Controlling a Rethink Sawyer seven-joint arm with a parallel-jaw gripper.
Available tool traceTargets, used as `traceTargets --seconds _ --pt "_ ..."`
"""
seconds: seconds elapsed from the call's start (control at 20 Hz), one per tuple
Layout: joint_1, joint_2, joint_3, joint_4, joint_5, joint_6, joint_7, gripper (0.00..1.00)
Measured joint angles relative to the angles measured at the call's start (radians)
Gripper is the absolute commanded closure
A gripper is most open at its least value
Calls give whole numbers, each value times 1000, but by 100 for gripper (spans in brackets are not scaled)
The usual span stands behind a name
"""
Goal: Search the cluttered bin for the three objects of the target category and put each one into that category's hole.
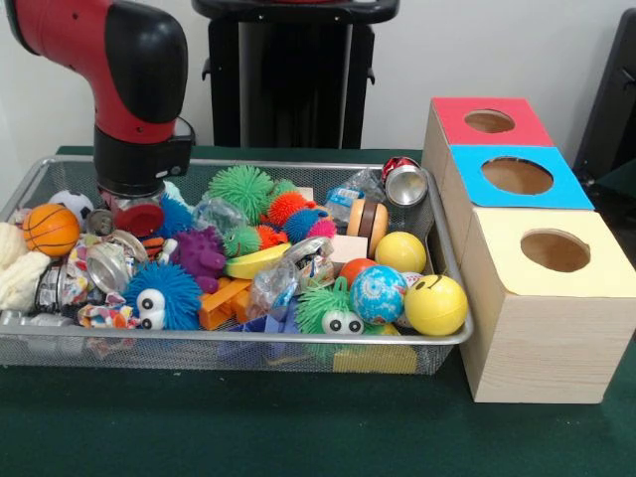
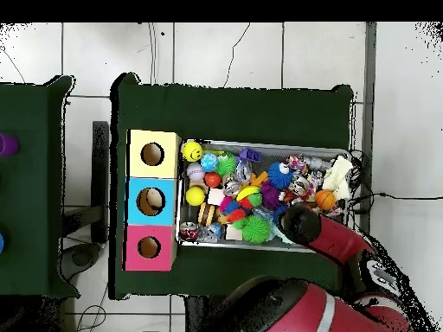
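Many toys crowded the pincer [image 1: 134, 214] low in the mesh bin [image 1: 452, 298]; finger state could not be told; best lift straight, avoiding neighbours alongside.

Arm [image 1: 134, 94] lowered, claw [image 1: 134, 214] hidden.

Toys heaped across the mesh bin [image 1: 452, 260]; bare green table [image 1: 248, 427] in front; three holes uncovered.

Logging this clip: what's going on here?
A Sawyer arm reaches down into the far end of a mesh bin full of balls and spiky toys, away from the three boxes with red, blue and yellow holed tops. Its gripper is buried in the clutter, so no grasp is visible.
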Motion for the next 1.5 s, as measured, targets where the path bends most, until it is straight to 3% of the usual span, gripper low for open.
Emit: traceTargets --seconds 0.65,1.5 --pt "98 51 -22 -180 114 274 0 100" --pt "106 53 -22 -193 167 279 0 100"
